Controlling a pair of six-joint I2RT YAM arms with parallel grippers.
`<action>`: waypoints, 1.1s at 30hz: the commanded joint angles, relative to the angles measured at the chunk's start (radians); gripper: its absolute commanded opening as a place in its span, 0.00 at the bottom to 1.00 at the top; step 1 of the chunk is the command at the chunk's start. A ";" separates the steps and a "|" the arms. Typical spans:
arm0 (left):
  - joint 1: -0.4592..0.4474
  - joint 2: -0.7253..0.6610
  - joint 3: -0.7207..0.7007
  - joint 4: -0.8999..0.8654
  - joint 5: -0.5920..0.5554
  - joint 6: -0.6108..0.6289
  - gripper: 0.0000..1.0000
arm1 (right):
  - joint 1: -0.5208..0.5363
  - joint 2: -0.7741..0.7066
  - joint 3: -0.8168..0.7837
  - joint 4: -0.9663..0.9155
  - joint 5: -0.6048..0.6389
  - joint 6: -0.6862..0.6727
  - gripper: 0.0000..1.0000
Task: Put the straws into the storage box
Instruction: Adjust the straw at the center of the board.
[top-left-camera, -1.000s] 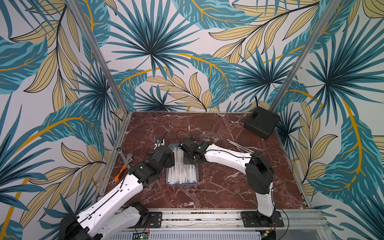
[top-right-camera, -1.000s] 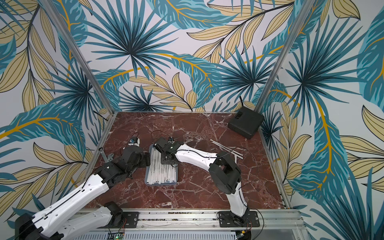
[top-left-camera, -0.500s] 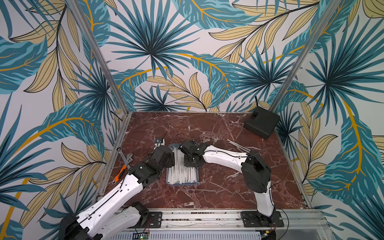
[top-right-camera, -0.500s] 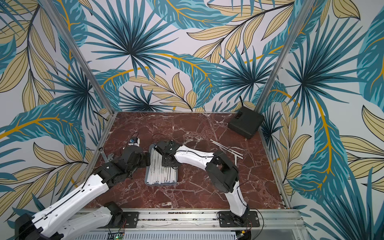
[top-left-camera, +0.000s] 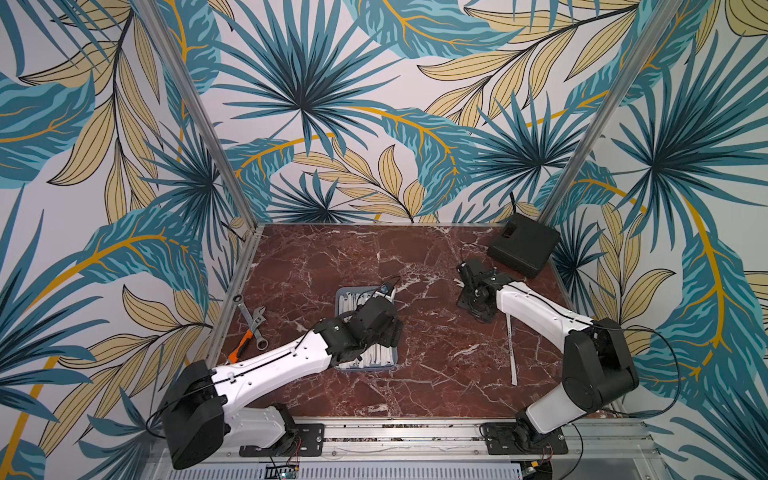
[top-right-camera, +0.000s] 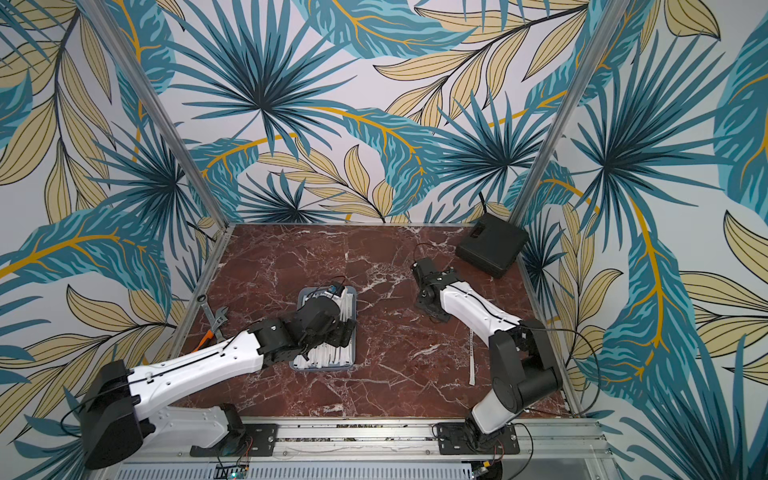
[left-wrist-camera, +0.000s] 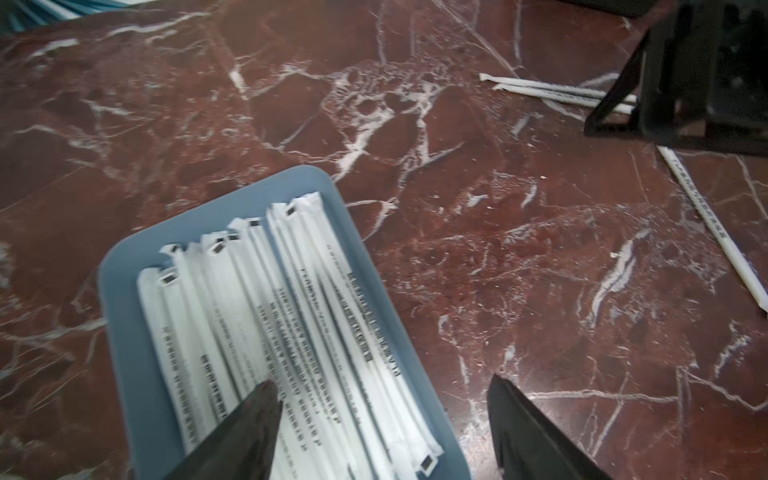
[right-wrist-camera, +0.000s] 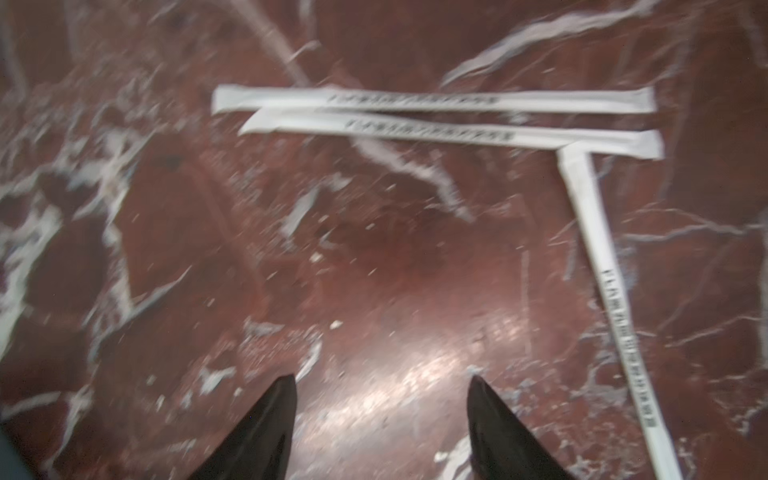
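Red-brown marble forms the table (top-left-camera: 332, 257) under both of my arms. The storage box (left-wrist-camera: 124, 332), a shallow grey-blue tray, sits near the table's middle and holds a layer of straws (left-wrist-camera: 291, 311) in white printed wrappers, lying lengthwise side by side and overlapping. My left gripper (left-wrist-camera: 381, 381) hangs over the box's long edge with its jaws parted and nothing between them; one finger is above the packed straws, the other above bare marble beside the rim. Three loose straws (right-wrist-camera: 432, 99) lie on the table well apart from the box. Two are nearly parallel, and the third runs crosswise with one end against theirs. My right gripper (right-wrist-camera: 380, 378) is above bare marble near them, spread wide and empty; this view is blurred. Wrenches (top-left-camera: 251, 320) rest at the table's left edge, and a black box (top-left-camera: 523, 245) sits in the far right corner.
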 joint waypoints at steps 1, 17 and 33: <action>-0.020 0.032 0.059 0.051 0.026 0.010 0.83 | -0.097 0.005 -0.010 -0.008 0.101 0.012 0.73; -0.019 -0.035 -0.011 0.035 -0.031 -0.005 0.84 | -0.370 0.279 0.102 0.085 -0.022 0.000 0.66; -0.010 -0.067 -0.045 0.074 -0.102 0.023 0.85 | -0.182 0.154 -0.055 0.109 -0.178 0.076 0.40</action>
